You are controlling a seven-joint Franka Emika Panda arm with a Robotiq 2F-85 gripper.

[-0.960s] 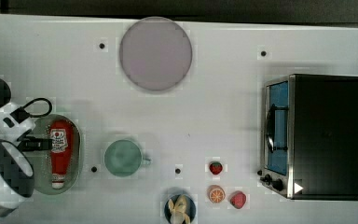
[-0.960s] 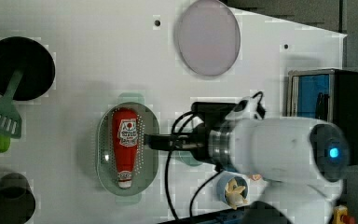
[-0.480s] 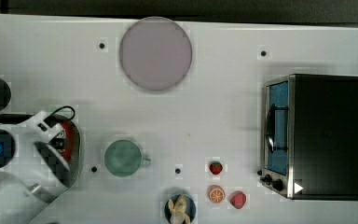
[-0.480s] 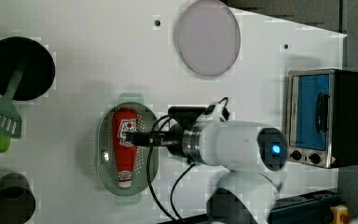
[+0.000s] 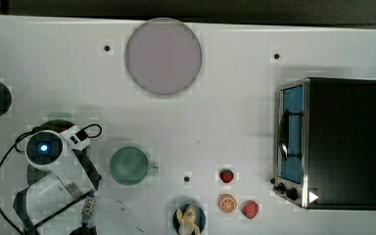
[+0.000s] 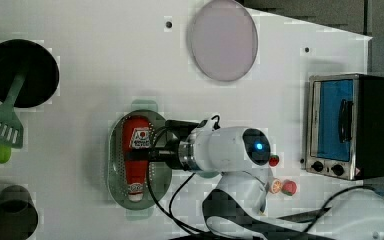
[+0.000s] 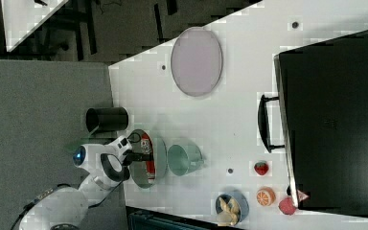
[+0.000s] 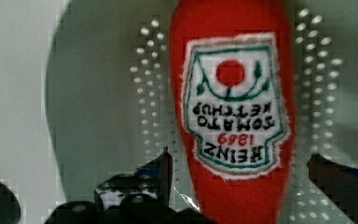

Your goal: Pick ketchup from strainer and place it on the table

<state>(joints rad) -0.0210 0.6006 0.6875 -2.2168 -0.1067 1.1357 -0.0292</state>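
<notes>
Pincer (image 8: 240,172) open, dark fingers (image 8: 161,170) spread either side of the ketchup (image 8: 235,116), gaps visible on both sides in the wrist view, not clamped. Ketchup lies flat in the strainer (image 6: 115,165), lengthwise along the oval, white cap end toward the left view's bottom. Bottle looks soft, fuzzy red fabric with a stitched white label, green and red print. Strainer is pale green plastic, oval, rows of small round holes in its base, and sits on the table (image 5: 225,127).

In the left view the white arm (image 6: 225,150) reaches in from the left view's right, dark wrist over the strainer's edge, black cable looping below. Round green cup (image 5: 129,165) just beside the strainer in the top view, mostly behind the arm in the left view. Grey-lilac round plate (image 5: 163,55) well apart, toward the top view's top. Toaster oven (image 5: 330,142), black with a blue door, at the top view's right. Strawberry (image 5: 226,175), orange slice (image 5: 226,203) and another red fruit (image 5: 249,209) near the oven. Bowl with banana (image 5: 189,219) at the table edge. Black bowl (image 6: 22,72) with green spatula (image 6: 5,120) at the left view's left. Table is flat white with small dark holes.
</notes>
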